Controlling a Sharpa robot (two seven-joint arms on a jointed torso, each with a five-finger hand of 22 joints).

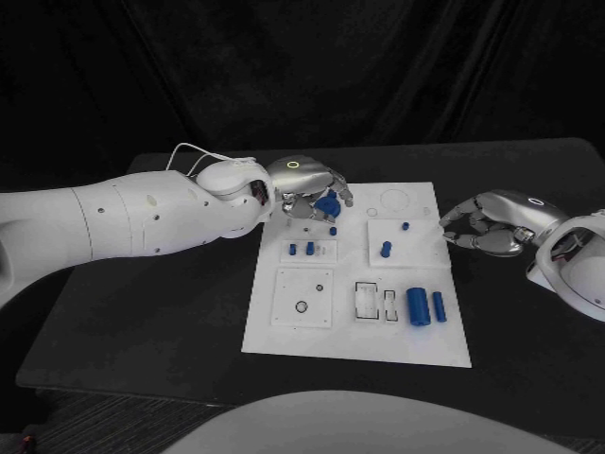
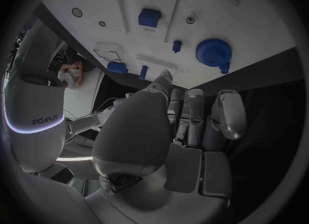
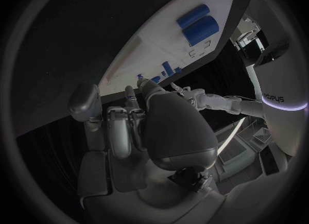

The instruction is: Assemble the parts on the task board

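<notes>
Silver and partly curled, side by side with small gaps: the fingers (image 2: 193, 116) of the left hand (image 1: 300, 184), holding nothing, poised over the far left corner of the white task board (image 1: 357, 331) on the black tabletop (image 1: 139, 331). Just beyond the fingertips, flat on the board with its toothed rim all round and its axis upright: the blue gear (image 1: 330, 203). In the left wrist view, a thin strip of board between fingertips and gear, so apparently no contact yet. Probably the next thing to take, reached by going forward and down and closing round the rim. By far the nearer hand for it, this left one.

Further right across the board, counted from the head view:
- one gear
- six smaller blue pieces: one just beyond the gear, a peg (image 1: 333, 230) just on the near side of the gear, a pair (image 1: 300, 249) side by side below it, one small peg (image 1: 404, 226) and one longer (image 1: 386, 250) on the square plate right of centre
- two cylinders near the front right, a thick one (image 1: 417, 305) and a slim one (image 1: 439, 305), lying down, touching or nearly so, long axes running from near edge to far edge

Off the board's right edge, low over the tabletop: the right hand (image 1: 493, 227), fingers (image 3: 119, 126) curled in toward the palm around nothing. Well apart from the gear, though closer than the left hand to the two cylinders.
</notes>
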